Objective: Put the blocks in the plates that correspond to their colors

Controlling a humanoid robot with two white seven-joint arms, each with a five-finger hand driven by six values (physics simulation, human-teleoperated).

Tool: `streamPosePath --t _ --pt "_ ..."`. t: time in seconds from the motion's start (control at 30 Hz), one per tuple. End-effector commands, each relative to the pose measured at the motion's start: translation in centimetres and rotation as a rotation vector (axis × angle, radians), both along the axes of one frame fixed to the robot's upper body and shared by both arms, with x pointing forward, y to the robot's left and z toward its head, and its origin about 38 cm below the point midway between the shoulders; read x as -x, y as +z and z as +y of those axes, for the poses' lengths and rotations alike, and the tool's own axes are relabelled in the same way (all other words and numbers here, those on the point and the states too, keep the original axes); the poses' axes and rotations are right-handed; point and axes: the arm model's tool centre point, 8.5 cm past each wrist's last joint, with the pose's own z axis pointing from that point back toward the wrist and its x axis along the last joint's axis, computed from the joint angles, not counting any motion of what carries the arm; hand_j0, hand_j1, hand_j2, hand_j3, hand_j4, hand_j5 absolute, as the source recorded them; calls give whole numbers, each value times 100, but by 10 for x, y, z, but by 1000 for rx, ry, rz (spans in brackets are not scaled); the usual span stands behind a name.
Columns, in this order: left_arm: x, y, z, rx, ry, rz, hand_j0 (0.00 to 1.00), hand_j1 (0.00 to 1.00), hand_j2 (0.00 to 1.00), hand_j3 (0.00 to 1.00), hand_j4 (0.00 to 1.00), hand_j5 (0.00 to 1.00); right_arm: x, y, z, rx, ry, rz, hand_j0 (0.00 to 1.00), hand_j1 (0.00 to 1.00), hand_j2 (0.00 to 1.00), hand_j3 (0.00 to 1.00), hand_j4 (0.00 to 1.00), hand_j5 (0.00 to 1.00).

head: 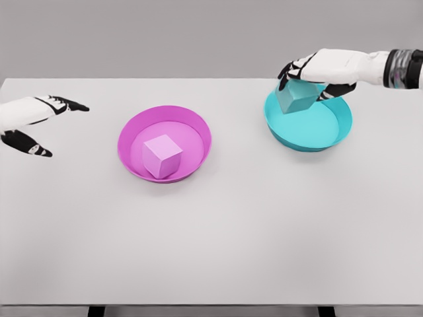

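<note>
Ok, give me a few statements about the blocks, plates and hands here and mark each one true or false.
1. The pink block sits inside the pink plate. True.
2. The right hand grips the teal block over the teal plate. True.
3. The left hand holds a block. False: it is open and holds nothing, at the table's left edge.
4. The teal plate lies left of the pink plate. False: it lies to the right.

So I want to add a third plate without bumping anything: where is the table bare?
The whole front strip of the table, below the magenta plate and teal plate, is bare. So is the gap between the plates. Crowded: the far right, where the right hand holds the teal block over its plate, and the left edge by the open left hand.
</note>
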Motion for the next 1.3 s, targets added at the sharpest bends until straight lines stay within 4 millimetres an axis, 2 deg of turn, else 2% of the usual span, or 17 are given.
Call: streamPosePath --t 0.0,0.23,0.27,0.3,0.33,0.6,0.67,0.77,0.87,0.97,1.03,1.07,1.17,1.27 --pt "-1 -4 3 -21 11 7 100 100 100 100 100 100 -4 0 -11 5 -36 0 58 58 58 58 58 58" --pt "0 -6 2 -27 8 11 100 100 100 100 100 100 -6 -13 -27 64 -72 9 60 60 60 60 60 60" --pt "-1 -5 2 -27 8 9 100 100 100 100 100 100 -6 -13 -28 67 -73 8 64 64 64 64 64 64" --pt "0 -6 2 -27 8 11 100 100 100 100 100 100 -6 -12 -31 69 -79 6 78 78 78 78 78 78" --pt "-1 -6 3 -27 9 11 100 100 100 100 100 100 -6 -11 -33 63 -83 3 100 100 100 100 100 100" --pt "-1 -5 4 -28 11 10 100 100 100 100 100 100 -5 -9 -35 55 -86 -3 100 100 100 100 100 100" --pt "-1 -5 4 -28 11 10 100 100 100 100 100 100 -3 -7 -42 55 -98 -5 100 100 100 100 100 100" --pt "-1 -7 3 -28 10 13 100 100 100 100 100 100 18 2 -58 41 -92 -17 100 100 100 100 100 100" --pt "-2 -11 16 -27 51 26 100 100 100 100 100 100 53 21 -71 -24 -56 -80 100 100 100 100 100 100" --pt "-3 -14 13 -20 49 30 100 100 100 100 100 100 87 26 -82 -27 -37 -83 100 100 100 100 100 100" --pt "-3 -14 13 -18 48 30 100 100 100 100 100 100 103 9 -84 -22 -25 -36 100 100 100 100 100 100" --pt "-3 -14 13 -19 50 30 100 100 100 100 100 100 109 8 -89 -18 -33 -28 100 100 100 100 100 100" --pt "-3 -15 15 -19 54 32 100 100 100 100 100 100 129 -2 -87 -14 -12 11 100 100 100 100 100 100" --pt "-3 -15 15 -19 55 33 100 100 100 100 100 100 133 -6 -85 -14 -1 23 100 100 100 100 100 100"
